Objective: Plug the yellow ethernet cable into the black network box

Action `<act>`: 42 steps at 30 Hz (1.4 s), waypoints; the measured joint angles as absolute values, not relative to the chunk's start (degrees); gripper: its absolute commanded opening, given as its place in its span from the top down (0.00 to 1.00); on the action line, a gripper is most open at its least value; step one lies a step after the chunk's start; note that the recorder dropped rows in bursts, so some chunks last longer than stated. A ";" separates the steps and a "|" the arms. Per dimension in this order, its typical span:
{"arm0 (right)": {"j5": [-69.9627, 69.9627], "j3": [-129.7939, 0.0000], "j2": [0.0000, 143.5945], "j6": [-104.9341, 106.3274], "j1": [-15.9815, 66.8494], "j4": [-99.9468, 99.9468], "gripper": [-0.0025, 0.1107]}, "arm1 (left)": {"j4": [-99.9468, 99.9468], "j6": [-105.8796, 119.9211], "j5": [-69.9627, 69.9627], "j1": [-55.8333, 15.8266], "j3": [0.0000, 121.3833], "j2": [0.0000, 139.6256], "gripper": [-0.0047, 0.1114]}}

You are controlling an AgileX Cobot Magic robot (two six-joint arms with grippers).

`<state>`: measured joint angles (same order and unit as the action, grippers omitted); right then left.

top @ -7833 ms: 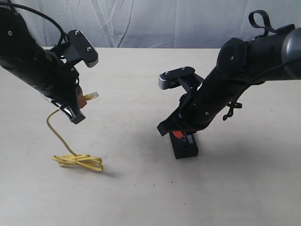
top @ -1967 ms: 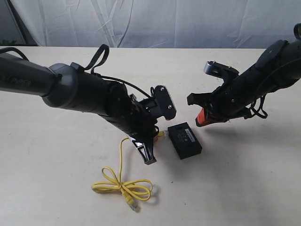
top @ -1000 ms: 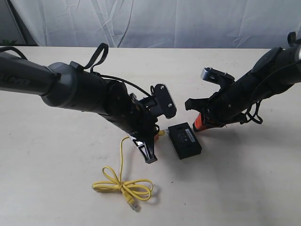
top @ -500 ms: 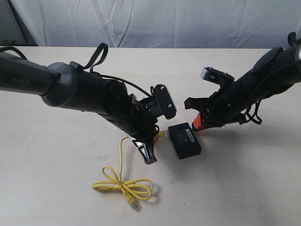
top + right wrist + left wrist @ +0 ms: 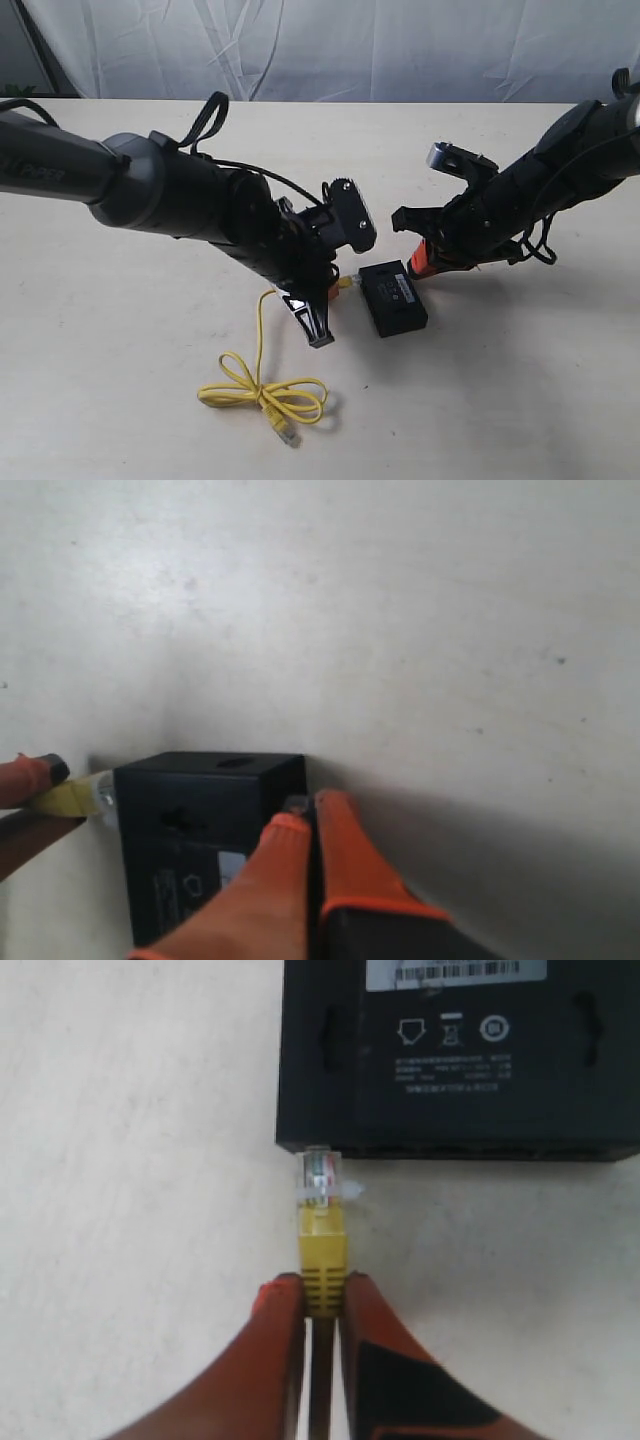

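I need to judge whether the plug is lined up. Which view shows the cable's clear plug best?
The left wrist view: the yellow ethernet cable's clear plastic plug sits centred, its tip at the flat black plastic network box. The exterior view shows it tiny beside the left claw; the right wrist view shows only a sliver.

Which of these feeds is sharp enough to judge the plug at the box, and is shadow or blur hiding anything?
Left wrist view: evenly lit, clear plug and black network box edge in focus, label print legible only as marks. Right wrist view: soft, the orange fingers blurred up close, a shadow spread beside the box. Exterior view: the plug shows small but unblocked beside the left gripper; soft shadows under both arms.
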<state>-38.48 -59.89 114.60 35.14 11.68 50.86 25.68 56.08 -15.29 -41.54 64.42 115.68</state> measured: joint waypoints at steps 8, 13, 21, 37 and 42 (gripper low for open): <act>-38.86 -59.89 114.60 35.25 11.68 50.99 0.99 | 25.68 56.55 -15.29 -41.54 64.53 116.03 0.96; -38.97 -59.89 114.60 35.38 11.68 50.99 0.99 | 25.68 57.53 -15.41 -41.54 64.53 116.03 0.96; -39.20 -59.89 114.60 35.88 11.68 51.42 0.99 | 25.68 58.95 -14.83 -41.54 64.53 116.03 0.96; -39.31 -59.89 114.60 39.00 11.68 53.69 0.99 | 25.68 59.17 -14.38 -41.54 64.53 116.03 0.96; -39.31 -59.89 114.60 39.67 11.68 53.90 0.99 | 25.68 59.59 -14.49 -41.54 64.53 116.03 0.96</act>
